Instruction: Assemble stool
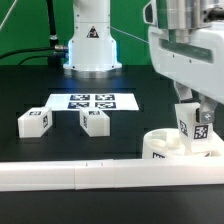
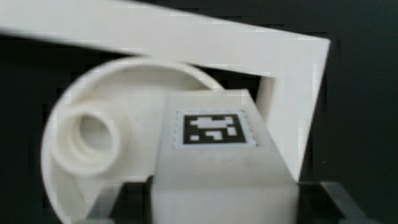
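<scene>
Your two-finger gripper (image 1: pixel 196 112) is clenched on one small blocky white plastic leg (image 1: pixel 195 130). In the wrist view its dark fingers (image 2: pixel 128 205) press the leg (image 2: pixel 215 160) from either side. The leg stands upright, and a black-and-white square tag on its flat face is turned toward each camera.

Below it sits the round, short white plastic seat (image 1: pixel 170 148), at the exterior view's right, tucked into the corner of the long white border rail (image 1: pixel 70 176). Treat the seat (image 2: pixel 107 90) as a shallow dish, with a raised rim running round a flat floor. A round collared socket (image 2: pixel 89 135) rises from that floor. The held leg's lower end hangs within the rim, beside that socket. You cannot tell whether it touches the floor or sits in a socket of its own.

Two more loose legs (image 1: pixel 33 121) (image 1: pixel 95 120) of the same smooth, matte plastic lie on the black table (image 1: pixel 150 105), toward the exterior view's left. They are apart from each other and well away from the seat. The marker board (image 1: pixel 92 101), thin and flat with four tags, lies just behind them.
</scene>
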Tool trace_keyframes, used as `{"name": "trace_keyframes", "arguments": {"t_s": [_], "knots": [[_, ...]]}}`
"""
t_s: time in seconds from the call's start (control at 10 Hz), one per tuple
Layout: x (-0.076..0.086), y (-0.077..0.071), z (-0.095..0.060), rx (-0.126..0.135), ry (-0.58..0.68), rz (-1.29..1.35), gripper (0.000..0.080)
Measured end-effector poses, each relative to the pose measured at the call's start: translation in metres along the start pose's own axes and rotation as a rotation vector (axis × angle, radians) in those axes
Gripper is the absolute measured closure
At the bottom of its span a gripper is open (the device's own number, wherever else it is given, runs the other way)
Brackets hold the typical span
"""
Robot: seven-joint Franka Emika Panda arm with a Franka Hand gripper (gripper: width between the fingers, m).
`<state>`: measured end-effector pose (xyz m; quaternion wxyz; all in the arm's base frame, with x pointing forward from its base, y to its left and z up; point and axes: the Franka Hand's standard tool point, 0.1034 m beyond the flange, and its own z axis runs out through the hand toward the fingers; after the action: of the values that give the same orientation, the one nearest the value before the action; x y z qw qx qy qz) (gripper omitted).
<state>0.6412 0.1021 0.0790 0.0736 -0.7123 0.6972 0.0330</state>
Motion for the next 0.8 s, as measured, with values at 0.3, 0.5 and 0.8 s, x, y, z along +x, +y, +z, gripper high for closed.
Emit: {"name": "trace_keyframes", "arguments": {"t_s": [0.3,0.5,0.8], "knots": [[-0.0026,0.0033,0.0005,0.053,-0.032,0.305,0.0462],[-0.0035,0.0034,0.0008,0.052,-0.043,0.332,0.0358],[-0.0074,0.0050,-0.0027,0.045,-0.043,0.112,0.0166]]}}
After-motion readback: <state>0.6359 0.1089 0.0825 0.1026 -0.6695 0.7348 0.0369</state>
